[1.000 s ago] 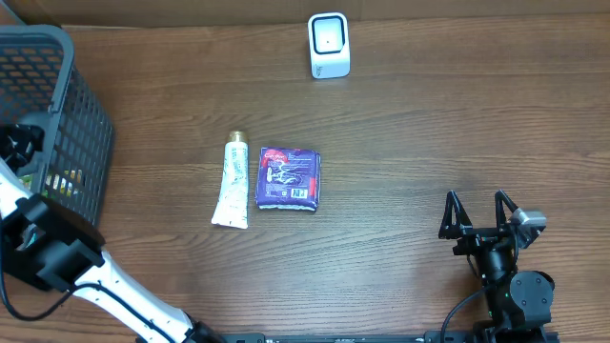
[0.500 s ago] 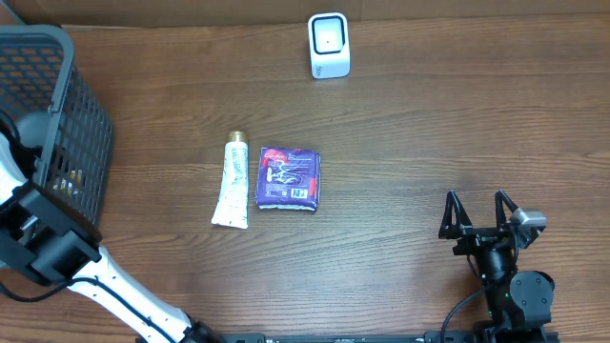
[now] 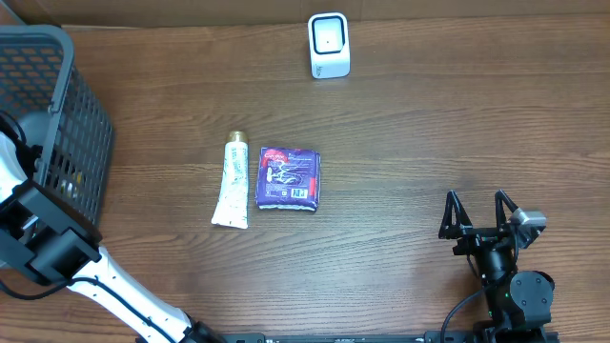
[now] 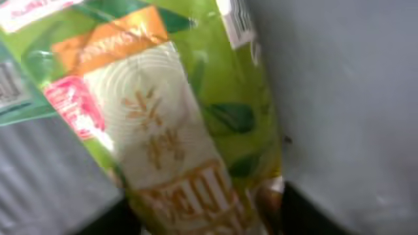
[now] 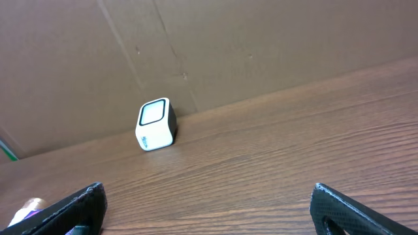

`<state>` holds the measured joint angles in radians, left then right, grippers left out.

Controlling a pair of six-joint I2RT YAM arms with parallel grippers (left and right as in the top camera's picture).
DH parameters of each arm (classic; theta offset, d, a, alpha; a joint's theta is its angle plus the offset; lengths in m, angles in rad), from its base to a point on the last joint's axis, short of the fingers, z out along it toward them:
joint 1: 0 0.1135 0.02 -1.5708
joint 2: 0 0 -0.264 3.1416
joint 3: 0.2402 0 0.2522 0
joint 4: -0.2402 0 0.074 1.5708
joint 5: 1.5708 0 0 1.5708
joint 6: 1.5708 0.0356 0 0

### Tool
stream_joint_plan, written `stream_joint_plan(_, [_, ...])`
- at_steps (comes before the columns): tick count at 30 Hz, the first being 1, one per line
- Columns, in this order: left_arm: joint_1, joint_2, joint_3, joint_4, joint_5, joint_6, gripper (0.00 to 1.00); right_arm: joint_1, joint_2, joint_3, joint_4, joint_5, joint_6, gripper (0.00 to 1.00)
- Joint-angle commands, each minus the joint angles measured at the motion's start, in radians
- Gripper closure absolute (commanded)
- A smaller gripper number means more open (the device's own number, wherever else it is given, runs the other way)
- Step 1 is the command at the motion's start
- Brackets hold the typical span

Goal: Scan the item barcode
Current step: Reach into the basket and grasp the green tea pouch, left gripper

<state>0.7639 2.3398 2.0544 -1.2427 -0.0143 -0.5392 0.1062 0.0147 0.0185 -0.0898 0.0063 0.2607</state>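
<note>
Wooden table: white scanner at far edge; tube just beside purple packet mid-table; basket left.

Overhead I get even, soft light and sharp focus — but the green packet in my left wrist view is badly blurred.

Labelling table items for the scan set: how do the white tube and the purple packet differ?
Colour: the white tube is pale with a gold cap, while the purple packet is dark purple with a printed front.
Shape: the white tube is long and narrow, and the purple packet is squarish, wider and shorter.
Shared: both lie flat on the wooden table, side by side with a slim gap between them.
</note>
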Motion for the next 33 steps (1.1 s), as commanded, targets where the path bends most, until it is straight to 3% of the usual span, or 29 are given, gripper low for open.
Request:
stream_joint_plan(1, [0.005, 0.002, 0.001, -0.009, 0.113, 0.153, 0.78, 0.007, -0.012, -0.011, 0.006, -0.001, -0.003, 0.0])
stream_joint_plan(3, [0.006, 0.002, 0.004, -0.021, 0.124, 0.17, 0.96, 0.007, -0.012, -0.011, 0.006, -0.001, -0.003, 0.0])
stream_joint_plan(9, [0.006, 0.0, 0.068, -0.115, 0.166, 0.208, 0.96, 0.007, -0.012, -0.011, 0.006, -0.001, -0.003, 0.0])
stream_joint_plan(15, [0.007, -0.042, 0.326, -0.285, 0.16, 0.252, 0.96, 0.007, -0.012, -0.011, 0.006, -0.001, -0.003, 0.0])
stream_joint_plan(21, [-0.007, -0.233, 0.584, -0.347, 0.159, 0.291, 0.96, 0.007, -0.012, -0.011, 0.006, -0.001, -0.003, 0.0])
stream_joint_plan(28, [-0.037, -0.506, 0.62, -0.33, 0.104, 0.291, 0.96, 0.007, -0.012, -0.011, 0.006, -0.001, -0.003, 0.0])
stream_joint_plan(29, [-0.035, -0.524, 0.62, -0.333, 0.069, 0.267, 0.92, 0.007, -0.012, -0.011, 0.006, -0.001, -0.003, 0.0])
stream_joint_plan(31, [-0.034, -0.519, 0.615, -0.345, 0.043, 0.245, 0.4, 0.007, -0.012, -0.011, 0.006, -0.001, -0.003, 0.0])
stream_joint_plan(32, [-0.033, -0.512, 0.607, -0.349, 0.039, 0.236, 0.26, 0.007, -0.012, -0.011, 0.006, -0.001, -0.003, 0.0])
stream_joint_plan(33, [-0.033, -0.502, 0.591, -0.35, 0.04, 0.235, 0.22, 0.007, -0.012, -0.011, 0.006, 0.0, -0.003, 0.0])
